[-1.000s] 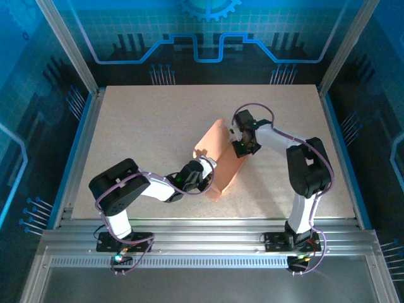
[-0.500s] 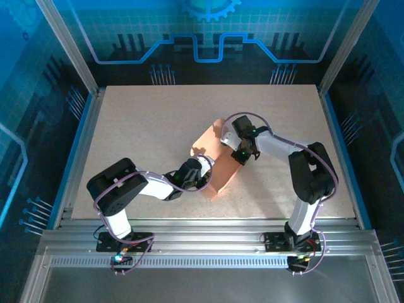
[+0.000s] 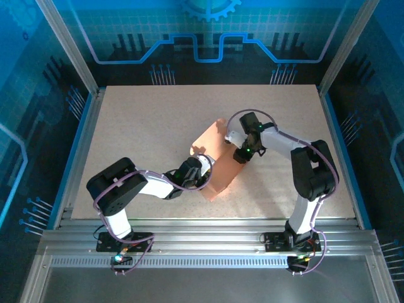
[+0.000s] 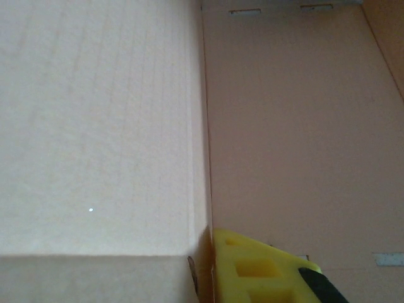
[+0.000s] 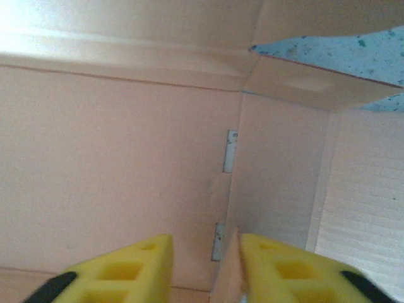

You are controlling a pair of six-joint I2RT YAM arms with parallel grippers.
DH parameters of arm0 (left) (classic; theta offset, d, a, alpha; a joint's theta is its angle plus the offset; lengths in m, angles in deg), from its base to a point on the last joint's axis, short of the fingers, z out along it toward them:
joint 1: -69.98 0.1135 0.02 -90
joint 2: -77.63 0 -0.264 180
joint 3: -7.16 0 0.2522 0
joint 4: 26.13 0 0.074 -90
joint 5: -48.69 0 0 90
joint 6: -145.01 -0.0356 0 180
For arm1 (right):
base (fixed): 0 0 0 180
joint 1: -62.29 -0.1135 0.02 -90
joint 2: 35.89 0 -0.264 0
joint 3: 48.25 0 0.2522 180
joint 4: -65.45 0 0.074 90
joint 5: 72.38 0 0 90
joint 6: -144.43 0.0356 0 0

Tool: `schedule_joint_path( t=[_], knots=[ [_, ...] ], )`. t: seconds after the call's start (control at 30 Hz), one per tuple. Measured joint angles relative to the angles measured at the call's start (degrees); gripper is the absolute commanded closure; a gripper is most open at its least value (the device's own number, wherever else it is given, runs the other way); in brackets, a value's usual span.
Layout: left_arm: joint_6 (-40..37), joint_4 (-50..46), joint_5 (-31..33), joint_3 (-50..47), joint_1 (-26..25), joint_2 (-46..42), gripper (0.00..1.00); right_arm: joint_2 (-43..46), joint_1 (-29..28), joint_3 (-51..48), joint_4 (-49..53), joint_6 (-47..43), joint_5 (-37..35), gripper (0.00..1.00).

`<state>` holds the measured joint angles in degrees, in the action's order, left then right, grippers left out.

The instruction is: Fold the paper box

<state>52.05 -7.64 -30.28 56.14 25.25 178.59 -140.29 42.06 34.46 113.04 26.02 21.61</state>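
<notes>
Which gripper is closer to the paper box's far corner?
Right. The right gripper is at the paper box's right edge, just below that corner; the left gripper is at its near-left edge.

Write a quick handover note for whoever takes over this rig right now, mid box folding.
Left pincer: shut on the near-left edge of the paper box, which stands partly raised near the middle of the table.
Right pincer: open around a panel edge, not clamping it.
Done: some panels creased and lifted.
Left: fold the remaining flaps and close the box.
</notes>
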Motion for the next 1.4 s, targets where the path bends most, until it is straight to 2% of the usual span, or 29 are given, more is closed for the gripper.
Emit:
schedule_joint_path(
  t=[0.17, 0.2, 0.23, 0.27, 0.3, 0.5, 0.67, 0.8, 1.03, 1.07, 1.13, 1.2, 1.3, 1.4],
  knots=[
    [0.0, -0.13, -0.17, 0.0, 0.0, -0.07, 0.86, 0.0, 1.53, 0.5, 2.51, 0.04, 3.69, 0.63],
    [0.0, -0.28, -0.22, 0.0, 0.02, -0.11, 0.86, 0.0, 1.68, 0.83, 3.17, 0.07, 4.04, 0.68],
    [0.0, -0.31, -0.33, 0.02, 0.11, -0.11, 0.86, 0.0, 1.68, 1.09, 3.54, 0.04, 4.26, 0.77],
    [0.0, -0.33, -0.37, 0.04, 0.13, -0.11, 0.86, 0.0, 1.64, 1.22, 3.76, -0.13, 4.33, 0.94],
    [0.0, -0.42, -0.39, 0.11, 0.24, -0.11, 0.86, 0.0, 1.51, 1.22, 3.82, -0.5, 4.2, 1.0],
    [0.5, -0.94, -1.05, 0.35, 0.87, -0.11, 0.86, 0.09, -1.64, 0.52, 3.45, -2.67, -0.68, 1.0],
    [1.57, -1.64, -2.69, 0.74, 2.25, -0.11, 0.86, 2.89, -6.14, -4.31, -0.44, -5.64, -5.51, 1.0],
    [2.01, -2.01, -3.82, 0.74, 2.97, -0.11, 0.86, 5.55, -8.55, -8.28, -2.36, -9.44, -6.36, 1.0],
    [2.64, -2.69, -4.31, 1.07, 3.02, -0.11, 0.87, 5.92, -9.38, -8.92, -2.43, -14.14, -6.84, 1.0],
    [2.64, -2.69, -4.31, 1.07, 3.02, -0.11, 0.87, 5.92, -9.33, -8.96, -2.64, -14.29, -6.86, 0.98],
    [2.62, -2.71, -4.31, 1.09, 3.02, -0.11, 0.87, 5.95, -9.09, -8.96, -3.13, -13.77, -6.8, 0.75],
    [2.6, -2.8, -4.55, 1.11, 2.99, -0.11, 0.87, 5.95, -8.33, -8.98, -3.78, -12.59, -5.6, 0.62],
    [2.56, -2.86, -4.85, 1.11, 3.02, -0.11, 0.87, 6.78, -6.73, -8.98, -4.87, -10.38, -3.26, 0.53],
    [2.38, -2.86, -4.92, 1.14, 2.99, -0.11, 0.87, 9.35, -4.24, -9.05, -6.32, -8.61, -0.39, 0.51]
  ],
)
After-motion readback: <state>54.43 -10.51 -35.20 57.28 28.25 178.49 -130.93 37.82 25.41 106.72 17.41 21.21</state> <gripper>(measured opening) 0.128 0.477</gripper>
